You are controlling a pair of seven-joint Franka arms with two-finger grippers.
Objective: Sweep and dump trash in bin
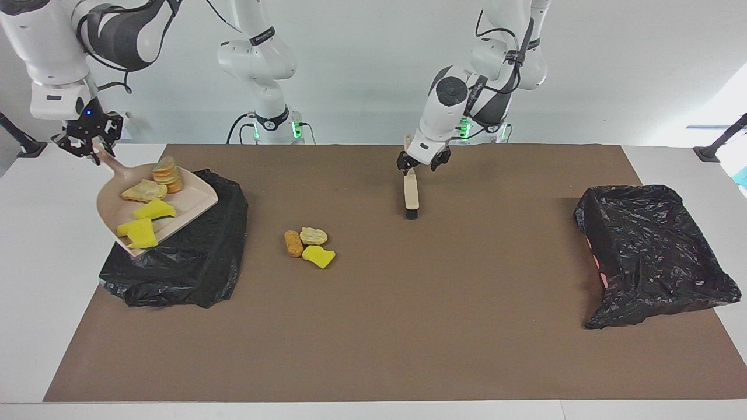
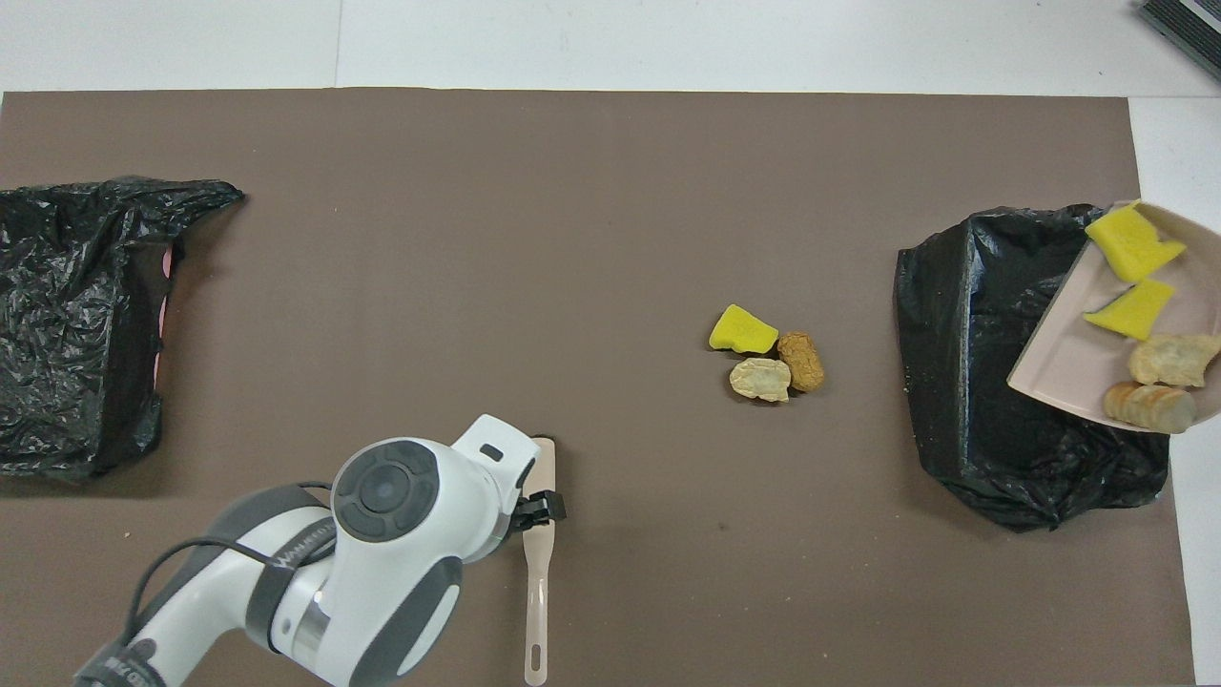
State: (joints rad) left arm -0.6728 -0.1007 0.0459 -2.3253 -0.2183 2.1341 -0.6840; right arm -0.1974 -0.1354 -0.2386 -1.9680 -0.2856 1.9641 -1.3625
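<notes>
The beige dustpan (image 1: pixel 189 200) hangs tilted over the black-bagged bin (image 1: pixel 192 256) at the right arm's end of the table, with my right gripper (image 1: pixel 92 153) shut on its handle. Trash lies in the pan: two yellow wedges (image 1: pixel 143 232), a tan chunk (image 1: pixel 143 190) and a layered brown piece (image 1: pixel 166 174). On the mat lie an orange-brown lump (image 1: pixel 293 243), a tan chunk (image 1: pixel 314 235) and a yellow wedge (image 1: pixel 318 256). My left gripper (image 1: pixel 421 161) is open astride the handle of the beige brush (image 1: pixel 412 198), which lies on the mat. In the overhead view the brush (image 2: pixel 537 572) points away from the robots.
A second black-bagged bin (image 1: pixel 648 251) sits at the left arm's end of the brown mat (image 1: pixel 408 326). White table shows on both sides of the mat. In the overhead view the dustpan (image 2: pixel 1059 358) overhangs the bin (image 2: pixel 992 382) at the frame's edge.
</notes>
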